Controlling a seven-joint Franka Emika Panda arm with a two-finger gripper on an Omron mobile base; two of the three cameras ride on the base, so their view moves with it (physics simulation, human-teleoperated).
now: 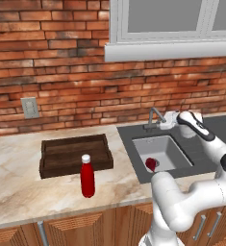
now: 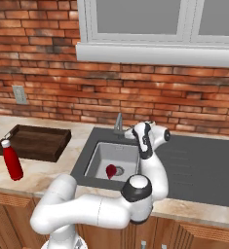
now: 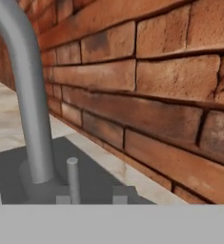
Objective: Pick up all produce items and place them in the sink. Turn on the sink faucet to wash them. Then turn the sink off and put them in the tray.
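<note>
Arm bent fwd, wrist level, claw (image 1: 165, 120) open.

even, soft light with no clear source; the scene is bright, not glaring. faint shadows lie inside the tray (image 1: 75, 154) and under the window ledge (image 1: 169, 50). textures on the brick wall (image 3: 147, 86) look smeared and blurry up close. edges stay straight, without distortion.
</note>
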